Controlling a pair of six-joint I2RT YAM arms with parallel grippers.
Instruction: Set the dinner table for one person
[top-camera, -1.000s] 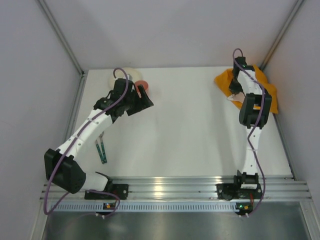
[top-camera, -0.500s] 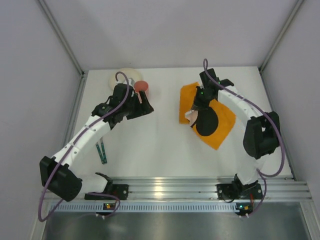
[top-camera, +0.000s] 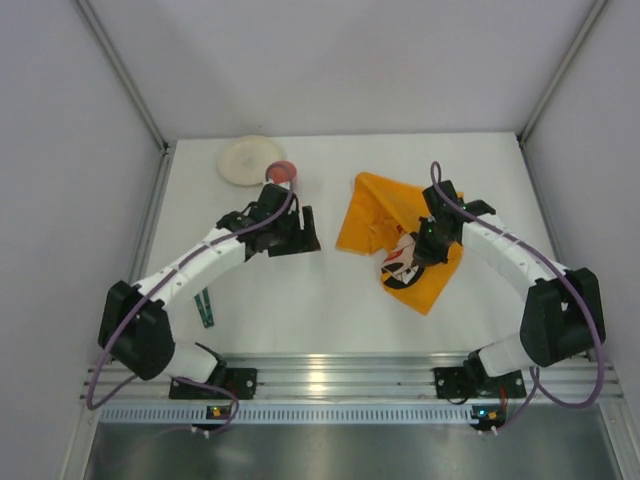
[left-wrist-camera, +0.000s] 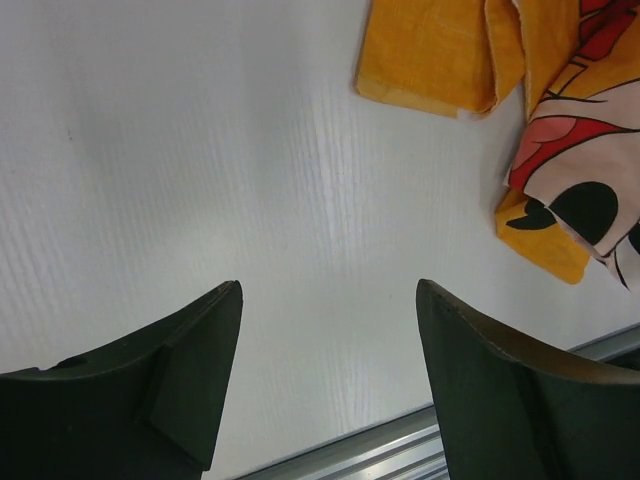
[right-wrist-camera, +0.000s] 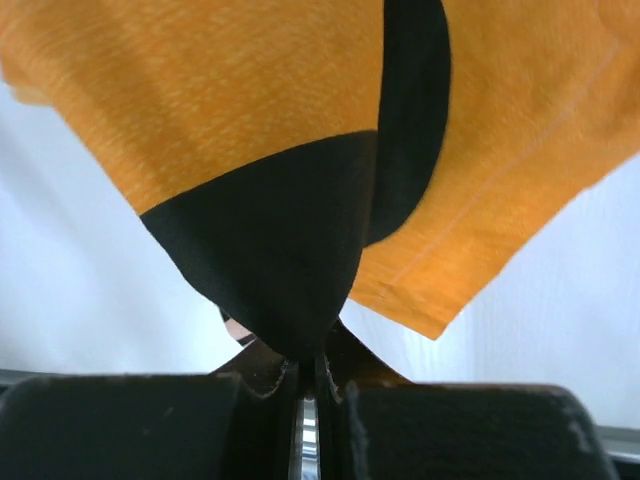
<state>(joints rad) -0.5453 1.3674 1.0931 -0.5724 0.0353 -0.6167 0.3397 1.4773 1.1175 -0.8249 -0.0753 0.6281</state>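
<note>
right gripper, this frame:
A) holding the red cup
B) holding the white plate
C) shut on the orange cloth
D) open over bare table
C: in the right wrist view, the right gripper has its fingers pressed together, with a fold of the orange cloth pinched between them.

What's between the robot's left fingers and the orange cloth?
Just bare white table. In the left wrist view, nothing lies between the left fingers and the orange cloth.
</note>
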